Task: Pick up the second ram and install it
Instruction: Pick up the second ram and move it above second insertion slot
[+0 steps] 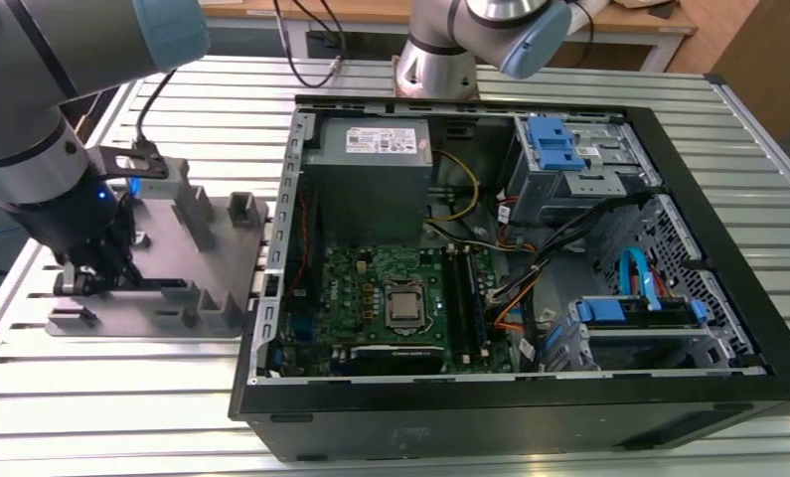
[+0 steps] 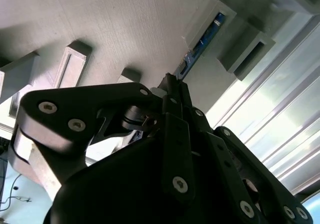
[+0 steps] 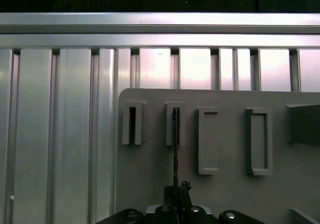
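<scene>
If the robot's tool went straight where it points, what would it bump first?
Probably the memory stick, standing on edge in the grey plate right at the tool; they may already touch.

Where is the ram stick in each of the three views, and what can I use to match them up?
Exterior view: cannot make it out; look at the gripper, on the view's left.
Second wrist view: ram, a blue strip in a slot, running to the gripper.
First wrist view: edge-on, a thin dark line in a slot.
Shared landmark: the grey fixture plate.
</scene>
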You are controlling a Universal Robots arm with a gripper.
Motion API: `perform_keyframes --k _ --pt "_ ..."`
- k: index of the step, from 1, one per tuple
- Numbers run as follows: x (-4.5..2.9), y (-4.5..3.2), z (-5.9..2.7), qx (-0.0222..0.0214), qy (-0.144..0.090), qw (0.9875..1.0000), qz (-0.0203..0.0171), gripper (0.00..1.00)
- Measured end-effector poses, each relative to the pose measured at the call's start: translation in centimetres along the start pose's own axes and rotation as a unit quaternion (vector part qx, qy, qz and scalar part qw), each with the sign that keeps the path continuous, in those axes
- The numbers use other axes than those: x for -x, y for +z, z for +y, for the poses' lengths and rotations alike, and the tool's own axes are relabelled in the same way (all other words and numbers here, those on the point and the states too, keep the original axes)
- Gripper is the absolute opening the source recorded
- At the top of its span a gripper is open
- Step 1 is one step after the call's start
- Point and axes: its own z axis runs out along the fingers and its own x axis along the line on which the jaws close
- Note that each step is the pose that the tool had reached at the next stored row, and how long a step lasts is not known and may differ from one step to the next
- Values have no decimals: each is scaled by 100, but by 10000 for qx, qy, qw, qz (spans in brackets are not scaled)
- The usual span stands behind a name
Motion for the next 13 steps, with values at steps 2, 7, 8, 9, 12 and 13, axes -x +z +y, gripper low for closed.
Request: perform_keyframes --k 2,7,8,9,12,13 --pt "1 -30 1 0 0 10000 0 14" --pt "2 -91 3 0 0 10000 0 14" --pt "3 -100 3 0 0 10000 0 14" --pt "3 -109 4 0 0 10000 0 14" --pt "3 -140 4 0 0 10000 0 14" --pt "4 -154 5 0 0 10000 0 14"
